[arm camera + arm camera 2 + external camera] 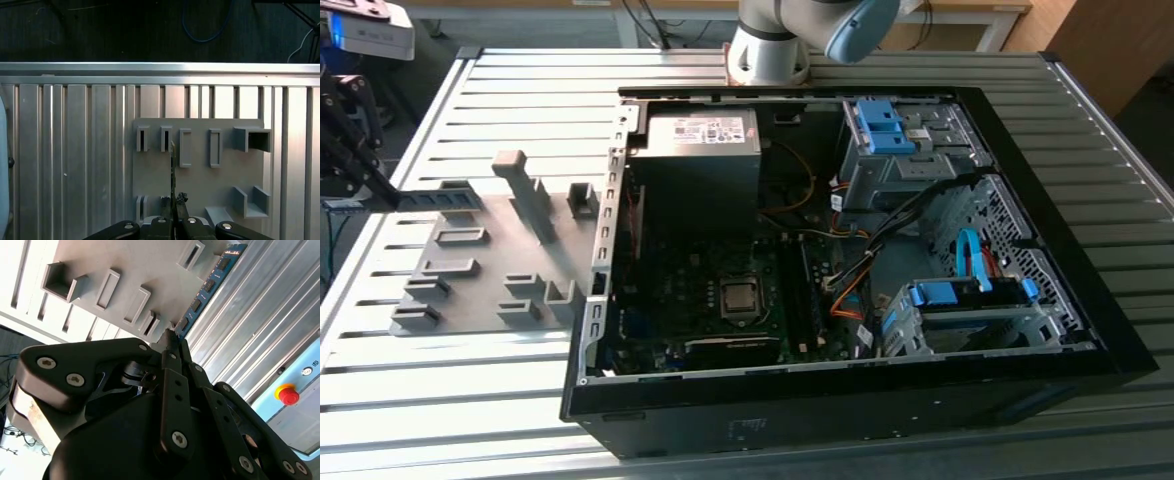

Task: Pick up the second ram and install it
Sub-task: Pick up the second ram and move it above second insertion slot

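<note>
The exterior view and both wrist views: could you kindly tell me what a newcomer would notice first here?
The open computer case dominates the slatted metal table in the exterior view. At the exterior view's left lies a grey tray, and in the second wrist view the gripper is closed on one end of a blue memory stick close to it.

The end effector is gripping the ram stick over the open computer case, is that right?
No. The end effector grips the ram stick over the grey slotted tray, not the open computer case; the first wrist view shows the tray behind the stick.
</note>
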You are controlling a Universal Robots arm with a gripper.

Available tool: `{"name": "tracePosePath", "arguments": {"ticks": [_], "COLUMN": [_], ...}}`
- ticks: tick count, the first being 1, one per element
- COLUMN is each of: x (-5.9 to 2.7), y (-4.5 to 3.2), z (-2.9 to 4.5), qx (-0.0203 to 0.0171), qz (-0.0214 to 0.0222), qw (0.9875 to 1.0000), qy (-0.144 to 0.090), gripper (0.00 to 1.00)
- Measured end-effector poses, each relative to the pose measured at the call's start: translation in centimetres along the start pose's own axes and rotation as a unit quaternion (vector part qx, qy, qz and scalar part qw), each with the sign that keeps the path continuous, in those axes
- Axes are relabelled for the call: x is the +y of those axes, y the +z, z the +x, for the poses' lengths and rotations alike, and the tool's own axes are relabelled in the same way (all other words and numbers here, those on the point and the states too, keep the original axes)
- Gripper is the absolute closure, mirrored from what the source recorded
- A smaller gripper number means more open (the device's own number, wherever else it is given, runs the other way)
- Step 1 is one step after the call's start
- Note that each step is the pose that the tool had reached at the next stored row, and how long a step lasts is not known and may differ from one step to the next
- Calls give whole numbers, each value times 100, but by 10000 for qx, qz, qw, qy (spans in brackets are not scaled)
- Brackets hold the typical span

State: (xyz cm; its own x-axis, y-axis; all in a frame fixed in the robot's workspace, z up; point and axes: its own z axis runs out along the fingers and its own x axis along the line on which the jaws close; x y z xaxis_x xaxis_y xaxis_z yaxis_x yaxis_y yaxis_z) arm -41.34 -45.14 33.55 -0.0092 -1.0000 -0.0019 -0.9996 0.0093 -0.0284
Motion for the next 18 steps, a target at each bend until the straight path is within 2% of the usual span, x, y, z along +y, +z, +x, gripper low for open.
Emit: {"name": "tracePosePath", "arguments": {"ticks": [18], "x": [-5], "y": [-161], "z": [0], "qx": [0], "qz": [1], "qw": [10000], "qy": [0], "gripper": [86]}}
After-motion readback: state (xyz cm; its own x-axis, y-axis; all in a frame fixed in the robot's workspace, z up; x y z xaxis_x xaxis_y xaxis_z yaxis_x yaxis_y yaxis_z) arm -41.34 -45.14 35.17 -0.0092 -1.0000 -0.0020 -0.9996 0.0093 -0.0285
